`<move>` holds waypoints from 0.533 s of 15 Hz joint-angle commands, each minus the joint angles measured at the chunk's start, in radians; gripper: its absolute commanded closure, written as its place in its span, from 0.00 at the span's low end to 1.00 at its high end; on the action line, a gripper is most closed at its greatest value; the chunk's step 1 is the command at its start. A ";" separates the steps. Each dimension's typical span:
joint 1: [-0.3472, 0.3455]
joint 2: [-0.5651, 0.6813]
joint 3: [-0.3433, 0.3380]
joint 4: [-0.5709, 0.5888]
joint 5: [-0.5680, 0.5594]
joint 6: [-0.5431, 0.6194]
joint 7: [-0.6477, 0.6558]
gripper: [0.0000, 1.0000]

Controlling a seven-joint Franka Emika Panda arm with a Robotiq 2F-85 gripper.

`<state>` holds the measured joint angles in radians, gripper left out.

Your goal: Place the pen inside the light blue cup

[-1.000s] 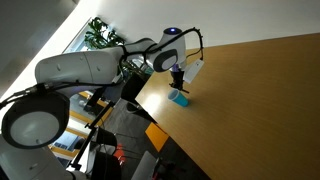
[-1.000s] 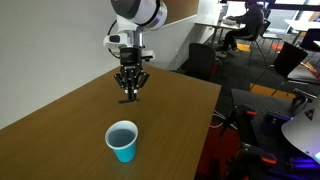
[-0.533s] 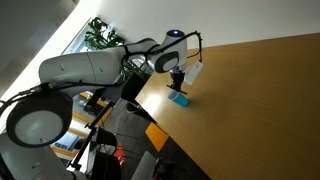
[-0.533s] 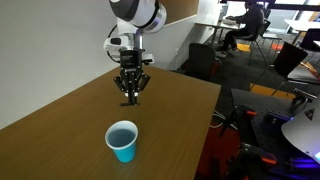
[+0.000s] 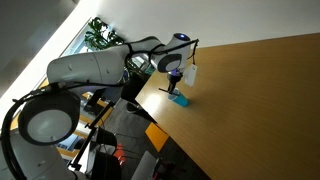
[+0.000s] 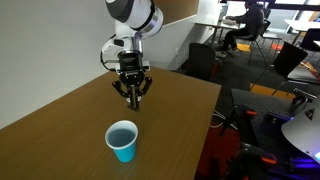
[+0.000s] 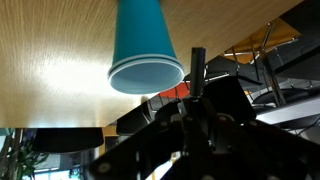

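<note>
Your end effector [image 6: 131, 92] is clenched on the pen [image 7: 197, 68]; in the wrist view the dark stick stands out from between the fingers. It hangs above the surface [image 6: 60, 120], towards the far corner. The pen itself is visible in both exterior views.

The cup [image 6: 122, 140] stands upright nearer the front, a little in from the edge that drops to the floor, and apart from the end effector. In the wrist view the pen tip sits just beside the cup's rim [image 7: 147, 74], not over the mouth.

The step in hand looks like the carry to the cup. Bring the pen across until its tip is centred over the opening. Check this in the wrist view and in an exterior view, since one angle alone may mislead you. Keep the pen close to vertical and lower it until the tip is below the rim before you let go. The cup looks light, so a knock on its wall could tip it or push it towards the edge.

The cup is empty: only its darker blue inside shows.
</note>
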<state>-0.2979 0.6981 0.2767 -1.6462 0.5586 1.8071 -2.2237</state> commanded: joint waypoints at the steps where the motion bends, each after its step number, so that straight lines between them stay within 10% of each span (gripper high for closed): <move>1: 0.017 0.021 -0.023 0.056 0.059 -0.094 -0.071 0.97; 8: 0.058 0.061 -0.034 0.089 0.167 -0.129 -0.114 0.97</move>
<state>-0.2692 0.7331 0.2680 -1.5983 0.6737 1.7166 -2.2997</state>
